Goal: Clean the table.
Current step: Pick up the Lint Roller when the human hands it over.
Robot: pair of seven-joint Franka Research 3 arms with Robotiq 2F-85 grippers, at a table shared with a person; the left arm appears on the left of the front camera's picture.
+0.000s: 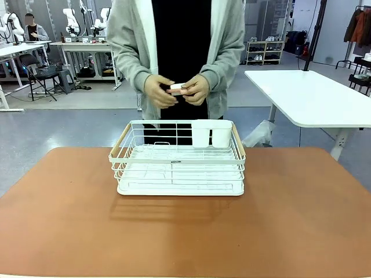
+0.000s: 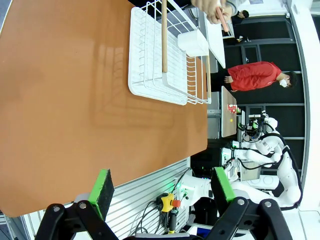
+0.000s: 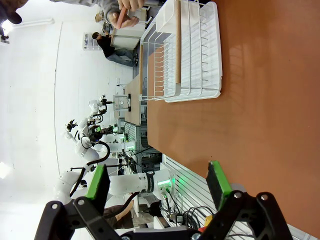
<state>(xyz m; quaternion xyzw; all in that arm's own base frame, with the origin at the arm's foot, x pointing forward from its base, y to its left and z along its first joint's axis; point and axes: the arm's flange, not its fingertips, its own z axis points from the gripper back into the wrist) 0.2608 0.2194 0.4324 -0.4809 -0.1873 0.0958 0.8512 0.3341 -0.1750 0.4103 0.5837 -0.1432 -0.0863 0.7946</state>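
Currently the 2 grippers, left gripper (image 2: 162, 187) and right gripper (image 3: 157, 181), hang by the near edge of the table (image 1: 69, 220) with jaws wide open and empty. A dish rack (image 1: 177, 168) stands near the far edge; a careless sweep could push it toward the person's hands (image 1: 177, 90).

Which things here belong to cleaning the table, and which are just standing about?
Job: table; white dish rack on it; left gripper and right gripper, both open.
Standing about: white-topped table; far shelves.
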